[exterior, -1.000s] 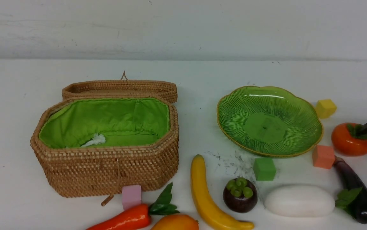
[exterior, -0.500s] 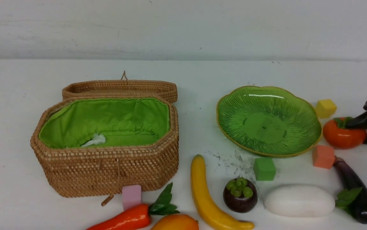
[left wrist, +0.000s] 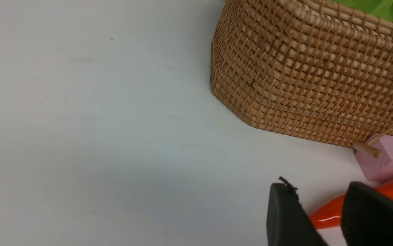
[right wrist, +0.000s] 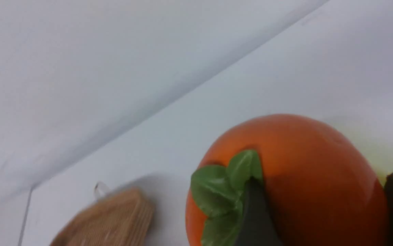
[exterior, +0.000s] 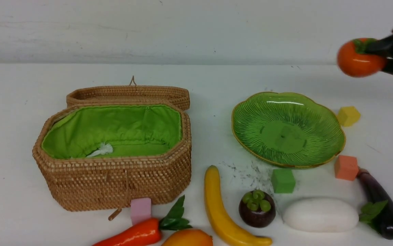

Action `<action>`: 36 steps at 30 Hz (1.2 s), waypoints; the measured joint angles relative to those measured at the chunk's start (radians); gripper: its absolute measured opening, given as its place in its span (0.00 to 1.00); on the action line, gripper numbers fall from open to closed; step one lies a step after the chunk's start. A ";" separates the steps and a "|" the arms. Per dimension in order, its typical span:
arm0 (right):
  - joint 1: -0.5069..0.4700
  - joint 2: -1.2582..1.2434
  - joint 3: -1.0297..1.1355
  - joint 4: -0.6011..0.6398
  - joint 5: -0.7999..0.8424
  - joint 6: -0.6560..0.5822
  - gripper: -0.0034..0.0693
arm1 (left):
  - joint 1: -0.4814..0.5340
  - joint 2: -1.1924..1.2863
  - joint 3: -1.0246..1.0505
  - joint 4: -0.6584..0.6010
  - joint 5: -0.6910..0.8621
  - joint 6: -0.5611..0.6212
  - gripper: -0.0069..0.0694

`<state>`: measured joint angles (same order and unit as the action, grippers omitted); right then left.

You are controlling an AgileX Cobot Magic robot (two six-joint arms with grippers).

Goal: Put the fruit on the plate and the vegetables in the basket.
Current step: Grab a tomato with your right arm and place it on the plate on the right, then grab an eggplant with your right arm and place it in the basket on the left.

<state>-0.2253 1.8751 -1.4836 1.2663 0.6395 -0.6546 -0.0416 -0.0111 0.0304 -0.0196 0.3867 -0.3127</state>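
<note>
The right gripper (exterior: 376, 58) is closed partway on a glossy orange toy persimmon with a green calyx (exterior: 355, 59). In the right wrist view one dark finger (right wrist: 254, 212) lies across the leaves at the crown and the other presses the opposite flank. The fruit is carried in the air at the far right of the scene, clear of the white table (exterior: 12, 136). It looks to be right of and beyond the shallow green ribbed plate with a gold-edged wavy rim (exterior: 233, 119), not yet over it (depth is hard to read from the front).

By its shine, the persimmon is probably hard, light and slick, so a round flank could roll between the pads. A hold across the widest part seems the safest. It is unlikely to break, though a drop onto the glazed plate could make it bounce or roll off.

The left gripper (left wrist: 323, 222) shows only in the left wrist view. Its jaws stand a modest gap apart and hold nothing, poised above the table short of the glossy orange-red toy carrot (left wrist: 360, 212), near the tan woven rattan basket with green lining (left wrist: 302, 78), which stands lid-open at the left. The plate and basket hold no produce.
</note>
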 joint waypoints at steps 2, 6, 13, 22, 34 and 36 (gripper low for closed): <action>0.075 0.063 -0.014 0.014 -0.024 -0.049 0.67 | 0.000 0.000 0.000 0.000 0.000 0.000 0.40; 0.153 0.179 -0.046 0.014 -0.050 -0.110 0.67 | 0.000 0.000 0.000 0.000 0.000 0.000 0.40; 0.182 0.314 -0.111 0.012 -0.080 -0.133 0.67 | 0.000 0.000 0.000 0.000 0.000 0.000 0.40; 0.181 0.314 -0.118 -0.029 -0.093 -0.143 0.86 | 0.000 0.000 0.000 0.000 0.000 0.000 0.40; 0.076 0.221 -0.119 -0.171 0.093 -0.057 0.94 | 0.000 0.000 0.000 0.000 0.000 0.000 0.40; 0.028 0.124 -0.119 -0.317 0.162 -0.035 0.93 | -0.001 0.000 0.000 0.000 0.000 0.000 0.40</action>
<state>-0.1969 1.9987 -1.6021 0.9498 0.8015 -0.6900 -0.0424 -0.0111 0.0304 -0.0196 0.3867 -0.3127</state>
